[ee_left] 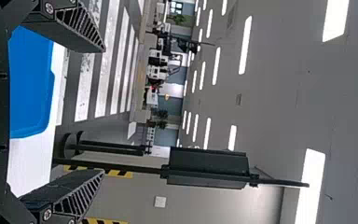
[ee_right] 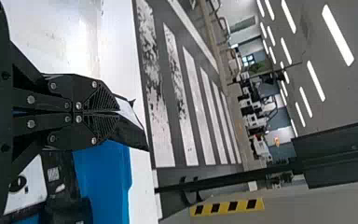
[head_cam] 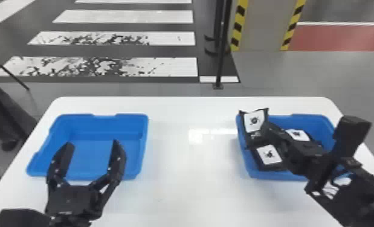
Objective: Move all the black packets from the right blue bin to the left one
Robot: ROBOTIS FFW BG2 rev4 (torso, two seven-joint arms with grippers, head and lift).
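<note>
Right claw (ee_right: 118,112) is pinching, fingers nearly together, a black packet (ee_right: 131,135) by its side at the right bin's (head_cam: 311,120) far left corner. Lifting should be going well above the rim before any swing left. Packet is tilting upward, label facing near, long axis apparently running near-low to far-high. Left claw (head_cam: 92,143) is hanging wide open, empty, by the left bin (head_cam: 104,120).

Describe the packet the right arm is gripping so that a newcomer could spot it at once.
On the white table, go to the right blue bin, then to its far left corner. There a black packet with a white label stands up past the rim. Unlike the labelled packets lying in the bin, it is pinched in the right end effector.
</note>
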